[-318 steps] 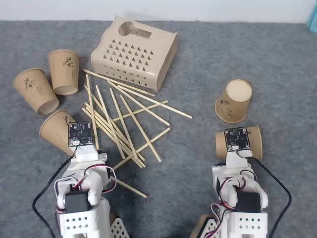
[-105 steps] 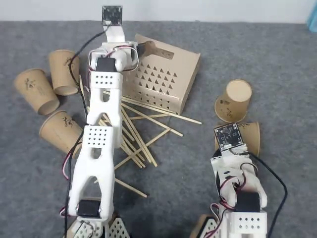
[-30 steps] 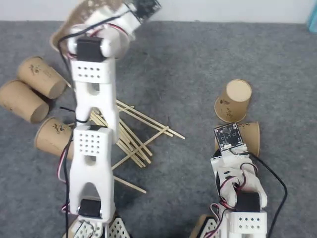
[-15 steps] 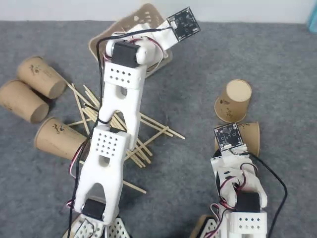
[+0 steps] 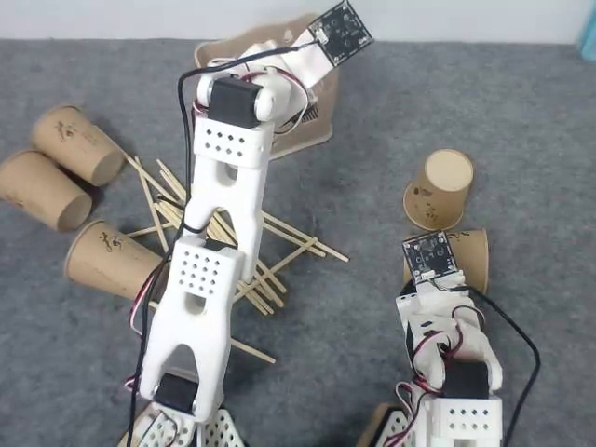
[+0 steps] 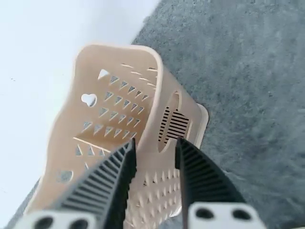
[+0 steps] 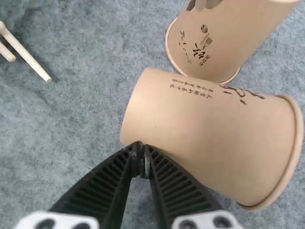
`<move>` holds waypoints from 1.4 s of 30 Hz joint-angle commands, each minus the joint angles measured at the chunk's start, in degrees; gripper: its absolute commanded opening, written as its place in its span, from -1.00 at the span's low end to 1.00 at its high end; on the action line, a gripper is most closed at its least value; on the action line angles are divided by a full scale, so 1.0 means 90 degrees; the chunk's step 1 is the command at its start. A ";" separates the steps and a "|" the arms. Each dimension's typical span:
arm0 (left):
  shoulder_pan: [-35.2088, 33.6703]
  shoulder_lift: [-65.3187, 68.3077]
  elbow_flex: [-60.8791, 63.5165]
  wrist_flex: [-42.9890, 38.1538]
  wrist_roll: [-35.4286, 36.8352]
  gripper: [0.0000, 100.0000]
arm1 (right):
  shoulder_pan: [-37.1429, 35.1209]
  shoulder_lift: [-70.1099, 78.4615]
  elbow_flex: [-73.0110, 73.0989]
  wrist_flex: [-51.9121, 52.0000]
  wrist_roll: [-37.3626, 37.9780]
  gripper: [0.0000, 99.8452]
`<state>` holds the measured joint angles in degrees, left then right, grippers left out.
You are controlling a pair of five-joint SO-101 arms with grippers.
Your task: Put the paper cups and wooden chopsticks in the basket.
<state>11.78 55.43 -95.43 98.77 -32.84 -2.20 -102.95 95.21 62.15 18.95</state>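
Beige perforated plastic basket (image 6: 119,105) is at the far edge of the grey felt table cover (image 5: 521,121). The left gripper (image 6: 152,160) has its jaws by the handle slot. Can't tell if a corner is touching the cover.

Step looks like: standing the basket opening-up before loading. Suggest:
- Make sure it's resting on its base, open the jaws clear of the wall, then move off. A finger catching the wall will likely make it swing or tip.
- Leave it just beyond the pile of thin wooden chopsticks (image 5: 279,244), not on it, and off the three brown paper cups (image 5: 79,146) lying on the left.

Right gripper (image 7: 141,160) is closed and empty, tips touching the base rim of a brown paper cup on its side (image 7: 209,143). A standing paper cup (image 5: 438,191) is just beside that one. Leave that arm out of it till the left gripper's clear.
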 commanded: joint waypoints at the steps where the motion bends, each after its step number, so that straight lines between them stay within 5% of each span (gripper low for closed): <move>1: -0.0059 -0.1035 -0.0034 0.0225 0.0860 -0.73 | -0.0005 -0.0103 0.0127 0.0005 0.0068 -0.98; 7: -0.0694 -0.1797 -0.0034 0.0225 0.2901 -0.73 | -0.0005 -0.0103 0.0127 0.0015 0.0068 -0.98; 17: -0.2344 -0.1993 0.1656 0.0215 0.4904 -0.73 | -0.0005 -0.0103 0.0127 0.0015 0.0068 -0.98; 23: -0.2374 -0.1924 0.2574 0.0156 0.5324 -0.73 | -0.0005 -0.0103 0.0127 0.0044 0.0068 -0.98; 35: -0.2325 -0.2422 0.1636 0.0205 0.5607 -0.73 | -0.0005 -0.0103 0.0127 0.0063 0.0068 -0.98; 42: -0.2139 -0.2266 0.2252 -0.0147 0.5773 -0.73 | -0.0005 -0.0103 0.0127 0.0063 0.0068 -0.98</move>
<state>-8.88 36.53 -77.32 98.95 18.15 -2.20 -102.95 95.21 62.15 18.95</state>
